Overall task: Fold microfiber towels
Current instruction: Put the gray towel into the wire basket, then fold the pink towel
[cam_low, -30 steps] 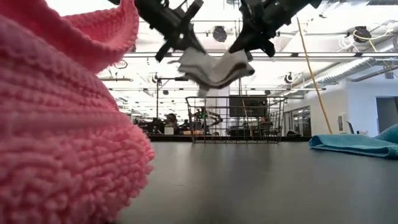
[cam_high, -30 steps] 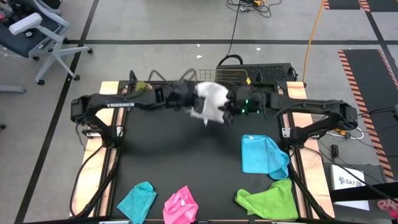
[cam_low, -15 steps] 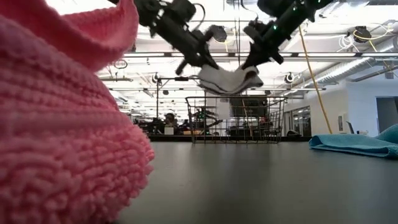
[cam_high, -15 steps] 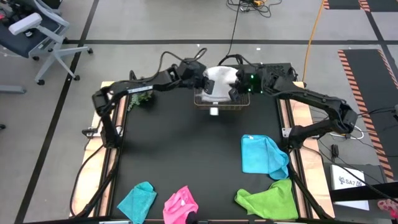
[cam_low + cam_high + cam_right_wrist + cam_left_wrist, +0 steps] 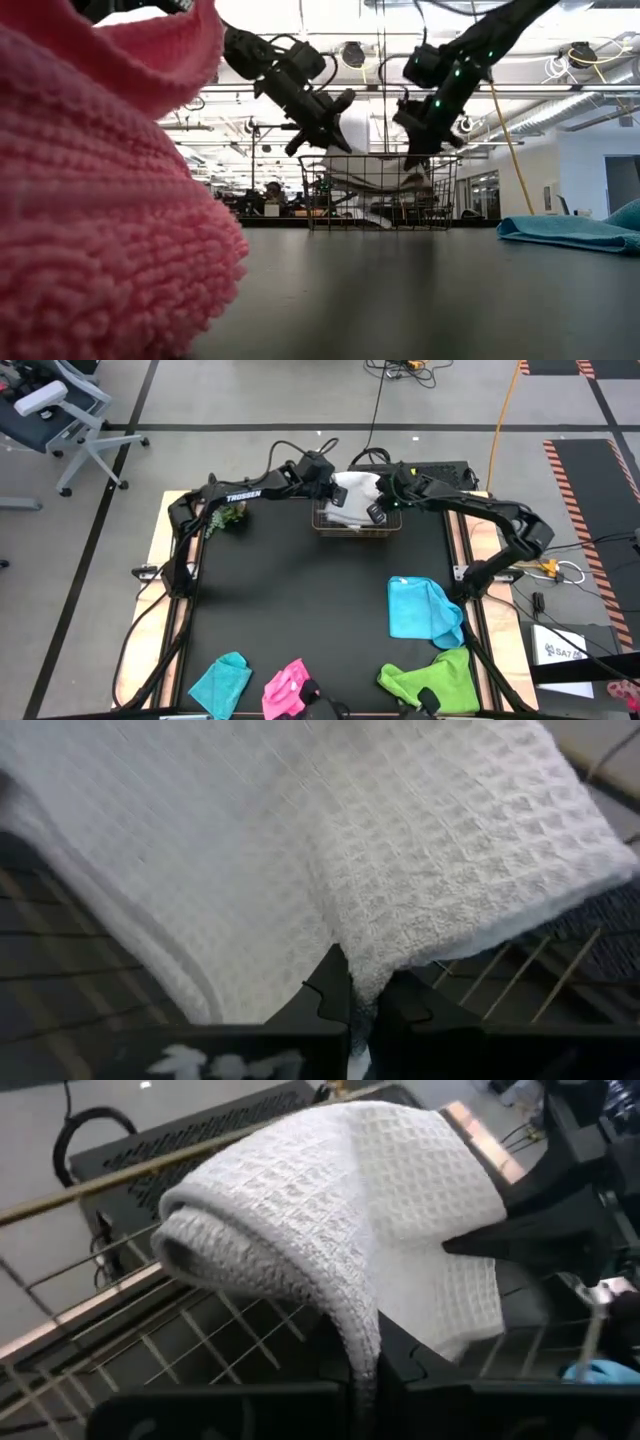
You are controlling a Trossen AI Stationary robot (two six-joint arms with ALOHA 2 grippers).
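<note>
Landmark: wire basket [image 5: 356, 520] at the far edge of the surface [image 5: 300, 610]. Nearest, well short of the basket: teal towel [image 5: 221, 682], pink towel [image 5: 290, 688], lime green towel [image 5: 430, 680]; closer to it, sky blue towel [image 5: 422, 608]; all four unfolded. Over the basket, white towel [image 5: 352, 500] hangs folded between both claws: left claw [image 5: 365, 1365] clamped on one edge, right claw [image 5: 352, 988] clamped on the opposite edge; cloth sags between them, lowest part within the basket. Risks, judged: uneven release lets the fold fall open; cloth may drape over the rim; a claw may snag the wires.
</note>
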